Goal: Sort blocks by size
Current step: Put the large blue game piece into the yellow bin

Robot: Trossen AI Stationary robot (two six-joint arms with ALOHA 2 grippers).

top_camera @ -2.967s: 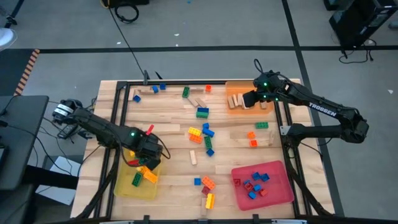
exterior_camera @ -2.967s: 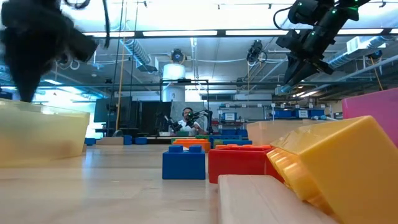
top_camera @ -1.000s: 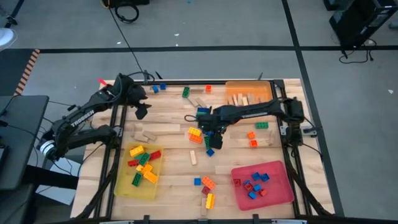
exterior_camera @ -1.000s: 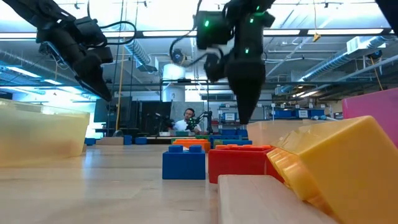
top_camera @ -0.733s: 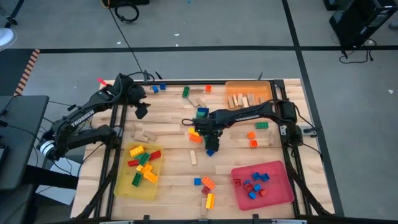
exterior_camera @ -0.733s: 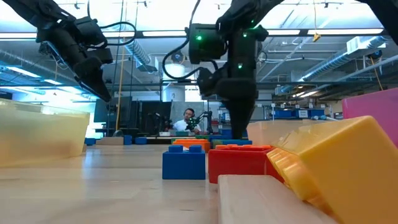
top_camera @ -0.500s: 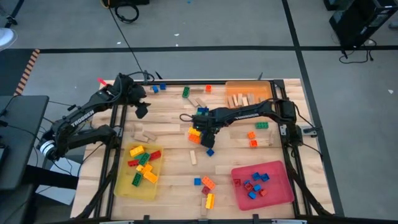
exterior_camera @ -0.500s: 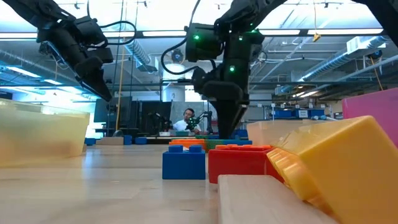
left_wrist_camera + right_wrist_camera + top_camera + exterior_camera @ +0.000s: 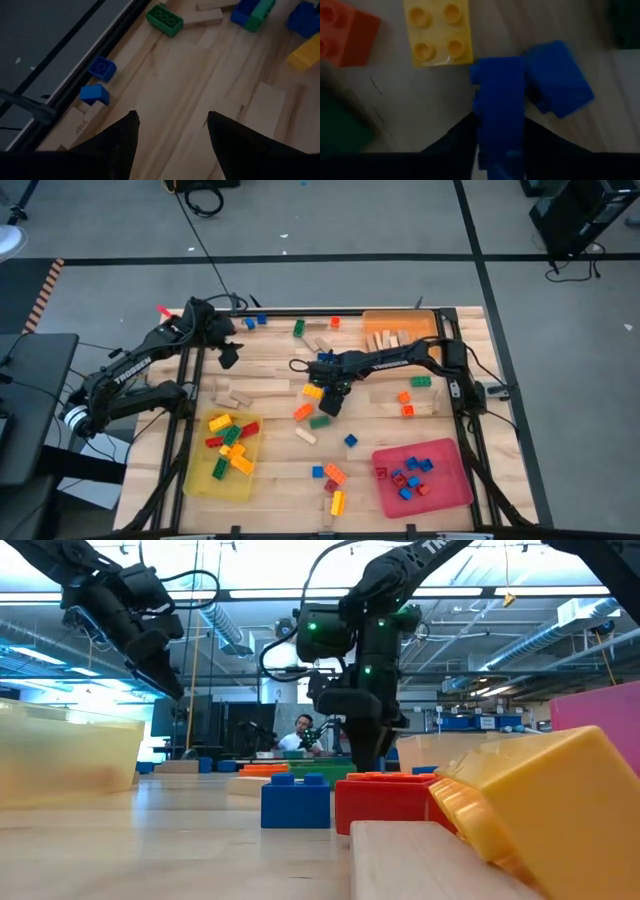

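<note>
Blocks in several colours lie scattered over the wooden table (image 9: 270,370). At its middle my right gripper (image 9: 329,397) points down and is shut on a blue block (image 9: 500,90). Beside that block lie another blue block (image 9: 559,79), a yellow one (image 9: 437,31) and an orange one (image 9: 342,31). My left gripper (image 9: 228,356) hangs open over the far left part of the table, above bare wood, with nothing between its fingers (image 9: 120,145). Two small blue blocks (image 9: 99,80) and a green one (image 9: 165,20) lie beyond it. My right gripper has the blue block's two opposite sides (image 9: 480,115) pinched between its two fingers, which come from above and point down. The block runs up between the fingers. Whether it is off the table cannot be told from the blurred view.
A yellow tray (image 9: 200,480) with several blocks stands at the near left, a red tray (image 9: 455,485) with small blocks at the near right, and an orange tray (image 9: 425,328) with tan pieces at the far right. An orange block (image 9: 303,412), a green one (image 9: 320,421) and a tan piece (image 9: 305,435) lie near my right gripper.
My right gripper has sunk toward the table and gone toward its left edge, turning a good way, onto the cluster at the middle. Orange, green and tan blocks have been knocked toward the near edge, and a blue block has slid to the near right.
</note>
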